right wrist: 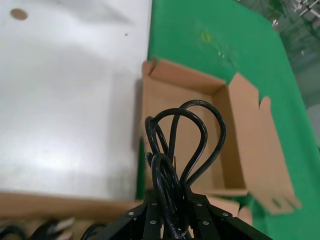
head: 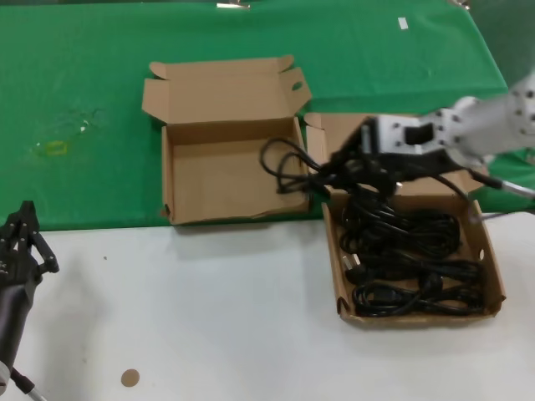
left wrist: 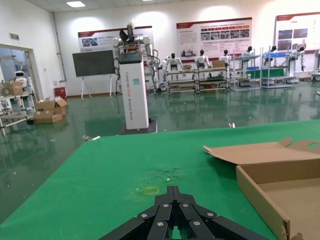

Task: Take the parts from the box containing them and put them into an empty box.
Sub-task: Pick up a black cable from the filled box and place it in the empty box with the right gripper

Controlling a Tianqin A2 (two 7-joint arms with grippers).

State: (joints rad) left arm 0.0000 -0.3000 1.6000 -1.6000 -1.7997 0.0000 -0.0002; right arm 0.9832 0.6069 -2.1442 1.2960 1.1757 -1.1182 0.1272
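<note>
My right gripper [head: 334, 167] is shut on a looped black power cord bundle [head: 288, 165] and holds it in the air over the gap between the two boxes; its loops reach over the right edge of the empty box [head: 219, 199]. In the right wrist view the cord loops [right wrist: 185, 145] stick out from the shut gripper [right wrist: 172, 212] above the empty box [right wrist: 170, 105]. The box containing the parts [head: 489, 251] holds several more black cords [head: 410, 259]. My left gripper [head: 25, 219] is shut and idle at the near left; it also shows in the left wrist view [left wrist: 173, 192].
Green cloth [head: 84, 100] covers the far half of the table, white surface [head: 209, 317] the near half. A small brown disc [head: 129, 378] lies near the front. The empty box's lid [head: 221, 83] stands open at the back.
</note>
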